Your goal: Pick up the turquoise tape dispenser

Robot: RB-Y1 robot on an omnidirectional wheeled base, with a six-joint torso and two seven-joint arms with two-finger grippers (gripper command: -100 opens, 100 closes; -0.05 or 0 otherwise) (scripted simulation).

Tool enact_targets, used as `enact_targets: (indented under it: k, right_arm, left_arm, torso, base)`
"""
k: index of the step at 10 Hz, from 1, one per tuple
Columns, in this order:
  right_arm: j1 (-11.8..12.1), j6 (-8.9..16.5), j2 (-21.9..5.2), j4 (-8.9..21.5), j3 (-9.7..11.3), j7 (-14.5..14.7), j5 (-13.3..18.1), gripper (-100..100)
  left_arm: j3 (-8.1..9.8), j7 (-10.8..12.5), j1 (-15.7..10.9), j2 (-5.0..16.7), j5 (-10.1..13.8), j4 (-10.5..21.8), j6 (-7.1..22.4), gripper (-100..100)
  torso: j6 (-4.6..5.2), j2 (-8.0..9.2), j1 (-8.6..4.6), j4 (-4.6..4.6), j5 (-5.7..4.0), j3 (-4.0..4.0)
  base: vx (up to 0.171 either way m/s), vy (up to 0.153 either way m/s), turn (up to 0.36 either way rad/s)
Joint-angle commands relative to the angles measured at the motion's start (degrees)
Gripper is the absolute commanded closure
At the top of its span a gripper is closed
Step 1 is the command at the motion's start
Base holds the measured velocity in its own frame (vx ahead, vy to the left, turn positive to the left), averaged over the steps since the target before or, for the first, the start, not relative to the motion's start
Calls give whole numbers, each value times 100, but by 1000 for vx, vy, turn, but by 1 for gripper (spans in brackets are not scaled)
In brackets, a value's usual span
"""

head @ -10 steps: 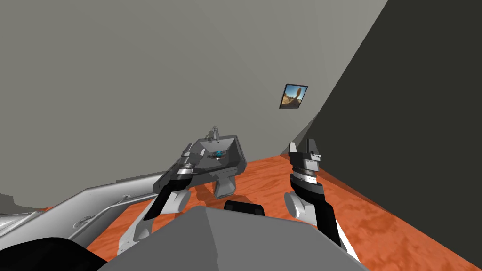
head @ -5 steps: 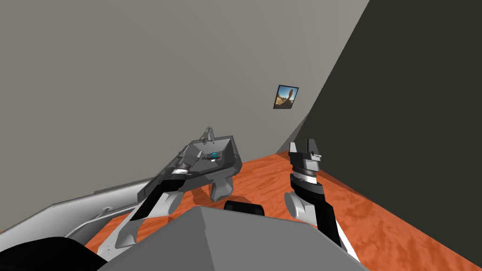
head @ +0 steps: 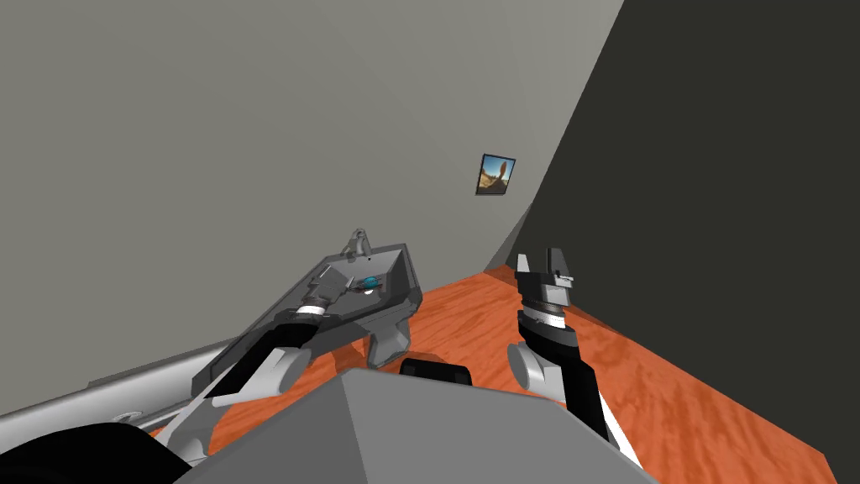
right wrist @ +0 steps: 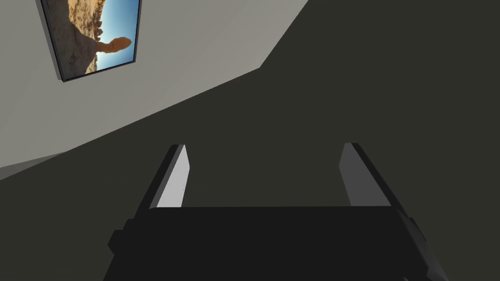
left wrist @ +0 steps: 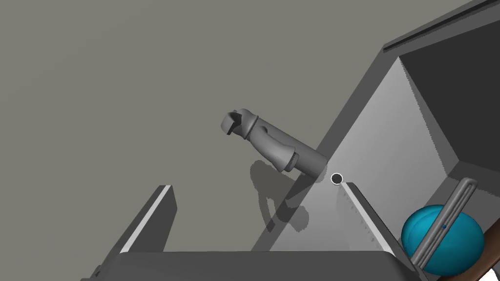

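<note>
Approaching: my left claw point(left wrist: 256, 186) hangs open over the grey sink basin point(left wrist: 390, 146), rounded turquoise tape dispenser point(left wrist: 461, 241) just outside its gap. Next I'd sidestep to straddle it.

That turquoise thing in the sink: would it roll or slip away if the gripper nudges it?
The turquoise tape dispenser looks rounded and smooth, so it may roll or slide in the sink if nudged. It looks small beside the left gripper, so probably light.

Steep head and close left wrist views apparently share the sink point(head: 406, 291)
</note>
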Motion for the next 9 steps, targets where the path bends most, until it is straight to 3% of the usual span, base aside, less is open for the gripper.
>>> enact_targets:
  k: [1,2,3,4,5,6,9]
  right_arm:
    - [0,0,0,0,0,0,0,0]
    - [1,0,0,0,-1,0,0,0]
    - [0,0,0,0,0,0,0,0]
    - [1,0,0,0,-1,0,0,0]
    - [0,0,0,0,0,0,0,0]
    - [1,0,0,0,-1,0,0,0]
    - [0,0,0,0,-1,0,0,0]
  left_arm:
    - [83,165,49,67,83,17,247,-100]
    - [225,394,166,173,231,38,446,-100]
    - [225,394,166,173,231,38,567,-100]
    - [363,611,288,274,371,58,761,-100]
    - [363,611,288,274,371,58,897,-100]
    - [497,815,414,371,505,78,1054,-100]
    - [624,1005,543,464,630,99,1578,-100]
  torso:
    - [0,0,0,0,0,0]
    - [-3,0,4,0,1,0]
    - [0,-2,5,-1,1,-1]
    - [-4,1,8,0,2,0]
    - [0,-1,6,0,2,-1]
    - [-4,0,8,0,2,0]
    - [-1,-6,12,-1,2,-3]
  base:
    - [37,-24,-84]
    - [44,-21,-178]
    - [33,-12,-98]
    - [43,-20,-198]
    - [40,-12,-100]
    - [56,-19,-205]
    - [48,-2,-131]
